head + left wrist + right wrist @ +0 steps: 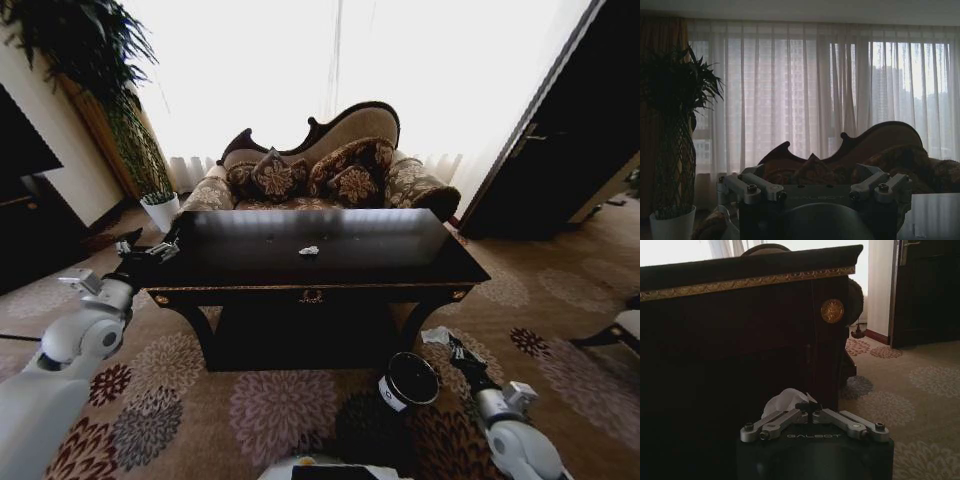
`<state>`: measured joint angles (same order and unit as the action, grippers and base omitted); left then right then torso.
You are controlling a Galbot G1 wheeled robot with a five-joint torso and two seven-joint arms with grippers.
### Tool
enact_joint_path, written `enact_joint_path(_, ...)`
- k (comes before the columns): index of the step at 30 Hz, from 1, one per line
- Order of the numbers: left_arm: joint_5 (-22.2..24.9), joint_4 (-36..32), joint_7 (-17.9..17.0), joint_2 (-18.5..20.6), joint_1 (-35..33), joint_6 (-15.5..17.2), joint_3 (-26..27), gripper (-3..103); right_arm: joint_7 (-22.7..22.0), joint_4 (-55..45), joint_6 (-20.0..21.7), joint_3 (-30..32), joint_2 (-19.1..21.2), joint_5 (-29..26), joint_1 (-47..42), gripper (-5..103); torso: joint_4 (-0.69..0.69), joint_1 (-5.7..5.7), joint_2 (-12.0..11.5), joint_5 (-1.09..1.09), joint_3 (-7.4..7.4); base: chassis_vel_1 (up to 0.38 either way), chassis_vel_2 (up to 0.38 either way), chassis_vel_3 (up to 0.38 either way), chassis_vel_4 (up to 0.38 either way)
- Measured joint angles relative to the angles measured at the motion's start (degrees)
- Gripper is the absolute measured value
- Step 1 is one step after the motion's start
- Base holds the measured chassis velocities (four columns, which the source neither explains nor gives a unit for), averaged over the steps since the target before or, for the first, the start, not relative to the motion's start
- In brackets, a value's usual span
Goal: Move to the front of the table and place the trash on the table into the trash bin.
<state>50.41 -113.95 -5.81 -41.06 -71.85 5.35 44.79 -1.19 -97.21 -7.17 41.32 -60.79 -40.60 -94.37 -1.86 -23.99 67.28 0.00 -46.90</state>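
The dark glossy table [250, 265] stands straight ahead, and a small grey-white scrap of trash [309, 250] lies near the middle of its top. On the carpet by the table's front right leg stands the black trash bin [410, 380] with a white label. My right gripper [452, 348] hangs low just right of the bin, shut on a white crumpled paper wad [435, 336]. The right wrist view shows that gripper [808, 408] shut on the wad [784, 400], below the table's apron [740, 280]. My left gripper [150, 248] hovers open at the table's left end; in its wrist view [815, 192] it holds nothing.
A patterned sofa [320, 165] stands right behind the table. A tall plant in a white pot [160, 210] is at the back left, beside a dark cabinet [25, 200]. A dark door [560, 150] is on the right. Flowered carpet [250, 410] lies open before the table.
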Motion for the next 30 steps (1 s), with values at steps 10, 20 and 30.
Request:
enact_joint_path(10,0.0,0.0,0.0,0.0,0.0,0.0,0.0,100,3.4,20.3,-3.2,-3.6,-5.6,4.7,10.5,0,0.0,0.0,0.0,0.0,0.0,0.0,0.0,0.0,0.0)
enact_joint_path(20,0.0,0.0,0.0,0.0,0.0,0.0,0.0,100,5.0,34.5,-5.6,-6.0,-7.3,7.7,16.2,0,-0.01,0.0,0.0,0.0,0.0,0.0,0.0,0.0,0.0)
enact_joint_path(30,0.0,0.0,0.0,0.0,0.0,0.0,0.0,100,6.2,42.1,-7.0,-6.9,-8.5,8.6,19.4,0,0.0,0.0,0.0,0.0,0.0,0.0,0.0,0.0,0.0)
